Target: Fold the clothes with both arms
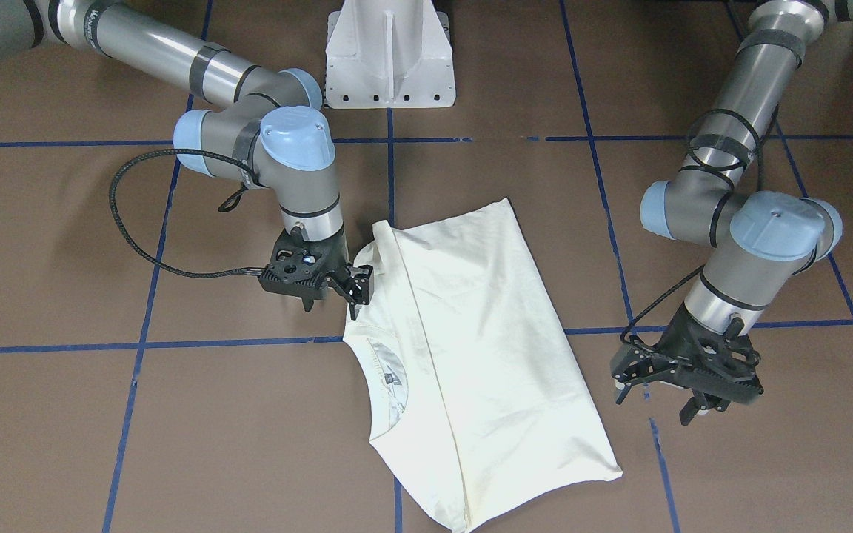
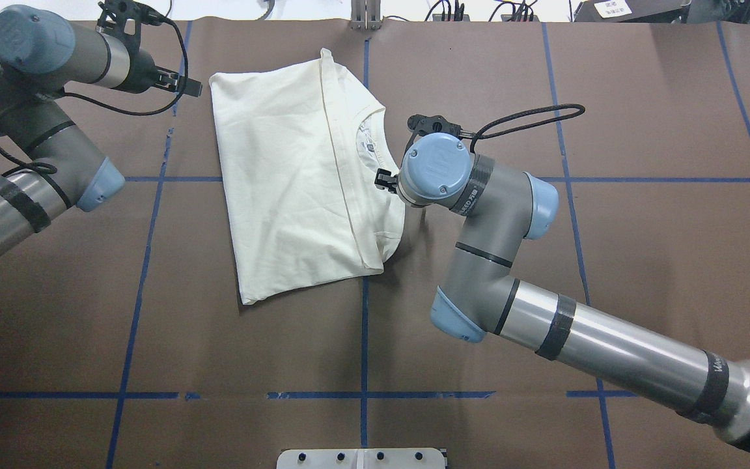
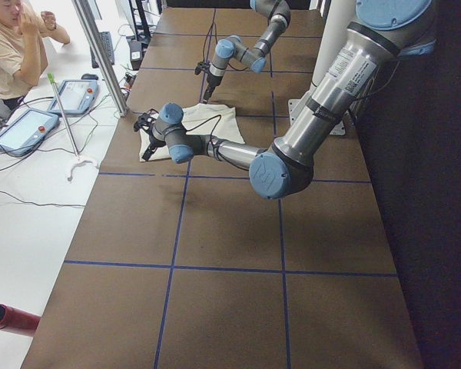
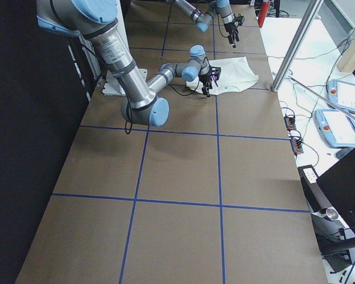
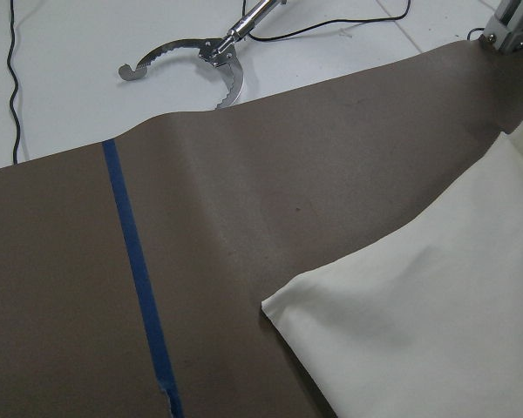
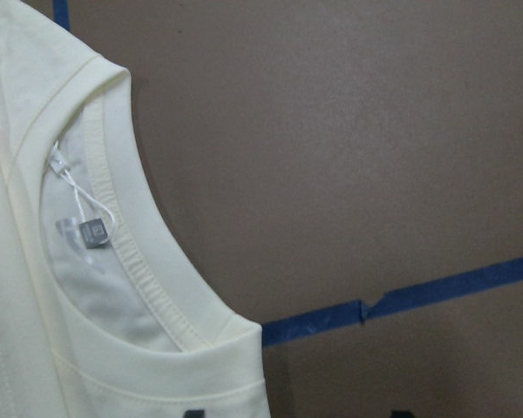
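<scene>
The cream T-shirt (image 1: 486,333) lies folded on the brown table, plain side up, and a bit of print shows at its neckline. It also shows in the overhead view (image 2: 284,169). Its collar (image 2: 372,140) with a small label (image 6: 94,233) points toward my right arm. My right gripper (image 1: 352,289) is open, low at the shirt's shoulder edge beside the collar; it also shows in the overhead view (image 2: 385,180). My left gripper (image 1: 656,400) is open and empty, off the cloth beside the shirt's far hem corner (image 5: 275,305). It also shows in the overhead view (image 2: 186,83).
The white pedestal base (image 1: 389,52) stands at the robot's side of the table. Blue tape lines (image 2: 153,247) cross the brown surface. The table's far edge (image 5: 270,96) lies close to my left gripper, with a metal clamp (image 5: 200,57) beyond it. An operator (image 3: 15,46) sits past that edge.
</scene>
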You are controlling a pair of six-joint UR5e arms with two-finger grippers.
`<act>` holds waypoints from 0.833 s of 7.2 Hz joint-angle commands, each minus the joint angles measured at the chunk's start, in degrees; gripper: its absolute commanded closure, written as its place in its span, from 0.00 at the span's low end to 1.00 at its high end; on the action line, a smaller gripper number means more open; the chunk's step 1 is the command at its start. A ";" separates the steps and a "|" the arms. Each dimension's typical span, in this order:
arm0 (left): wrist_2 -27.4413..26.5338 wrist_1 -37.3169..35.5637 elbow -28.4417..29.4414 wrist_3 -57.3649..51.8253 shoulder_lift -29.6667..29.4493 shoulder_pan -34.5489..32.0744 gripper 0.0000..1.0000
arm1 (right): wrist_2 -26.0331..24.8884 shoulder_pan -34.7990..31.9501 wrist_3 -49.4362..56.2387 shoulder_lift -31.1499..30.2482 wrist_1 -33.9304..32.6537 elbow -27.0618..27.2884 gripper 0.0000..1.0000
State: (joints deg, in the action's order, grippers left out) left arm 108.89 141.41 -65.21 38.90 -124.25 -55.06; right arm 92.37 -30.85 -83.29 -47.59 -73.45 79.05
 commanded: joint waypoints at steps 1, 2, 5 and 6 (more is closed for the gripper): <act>0.00 0.00 0.00 0.03 -0.02 0.04 0.00 | -1.31 1.49 -0.12 0.04 0.07 -0.21 0.29; 0.00 0.00 0.00 0.03 -0.02 0.13 0.00 | -1.32 1.76 -0.12 0.04 0.15 -0.21 0.31; 0.00 0.00 0.00 0.03 -0.02 0.13 0.00 | -1.32 2.11 -1.17 0.13 0.07 -0.21 0.42; 0.00 0.00 0.00 0.03 -0.02 0.13 0.00 | -1.32 2.11 -2.22 0.13 0.15 -0.21 0.65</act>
State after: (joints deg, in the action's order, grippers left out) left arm 108.90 141.42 -65.21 38.94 -124.28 -54.93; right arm 91.06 -28.78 -84.49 -47.47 -73.34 78.84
